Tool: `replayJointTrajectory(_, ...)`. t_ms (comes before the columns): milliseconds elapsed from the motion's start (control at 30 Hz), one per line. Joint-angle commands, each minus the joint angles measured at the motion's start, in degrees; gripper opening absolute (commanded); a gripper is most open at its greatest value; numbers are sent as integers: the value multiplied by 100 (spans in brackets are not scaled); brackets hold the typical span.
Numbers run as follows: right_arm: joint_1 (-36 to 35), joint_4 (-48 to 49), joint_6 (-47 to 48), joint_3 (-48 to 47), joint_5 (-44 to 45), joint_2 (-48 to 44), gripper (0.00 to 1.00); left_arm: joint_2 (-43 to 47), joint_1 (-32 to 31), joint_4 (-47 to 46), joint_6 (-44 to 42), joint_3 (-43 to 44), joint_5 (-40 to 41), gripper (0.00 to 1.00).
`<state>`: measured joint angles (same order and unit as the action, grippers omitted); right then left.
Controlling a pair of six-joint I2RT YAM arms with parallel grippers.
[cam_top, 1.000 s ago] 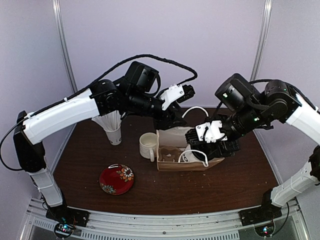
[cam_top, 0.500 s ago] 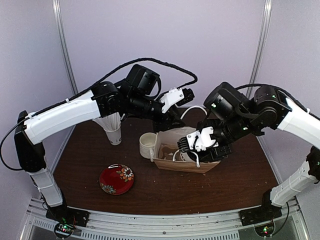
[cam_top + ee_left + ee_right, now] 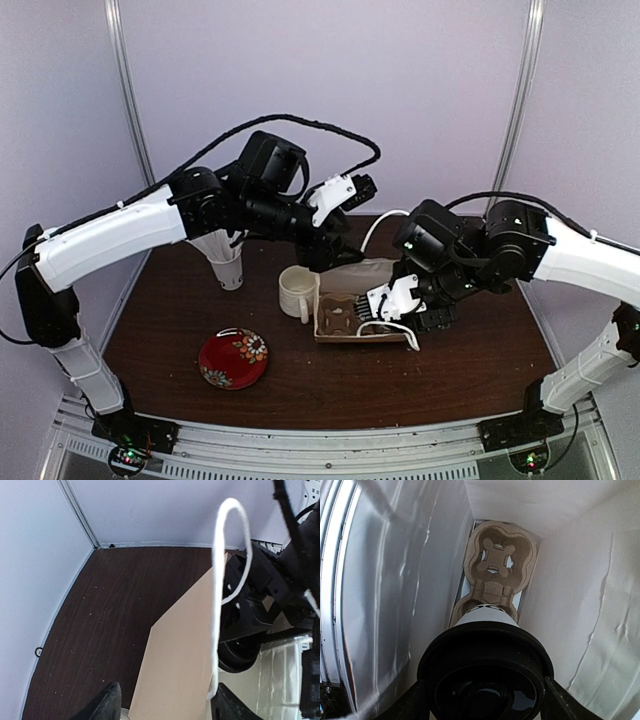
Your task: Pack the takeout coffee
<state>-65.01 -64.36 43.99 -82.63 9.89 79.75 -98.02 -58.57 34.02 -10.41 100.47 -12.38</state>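
step: seat coffee | right gripper clamped on takeout coffee, inside paper bag over pulp carrier | left gripper wide, astride bag wall | advice: lower straight into carrier's near well, release only once seated

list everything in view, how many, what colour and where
paper bag: 1, brown, table centre, top open
takeout coffee: 1, white cup with black lid, inside the bag
cup carrier: 1, brown pulp, on the bag's floor
mug: 1, white, just left of the bag
paper cup of straws: 1, white, back left
bowl: 1, red with pattern, front left
table: 1, dark brown wood
left end effector: 1, black, open at the bag's top edge
right end effector: 1, black, down in the bag, closed on the takeout coffee's lid
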Motion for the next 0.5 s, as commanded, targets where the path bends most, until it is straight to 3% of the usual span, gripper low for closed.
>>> replayJointTrajectory(0, -34, 72, -119, 270, 233, -165, 42, 610, 36, -768, 283, -382, -91, 68)
replayJointTrajectory(467, -378, 329, -430, 920, 5, -486, 42, 1253, 406, -1646, 494, -1281, 616, 73)
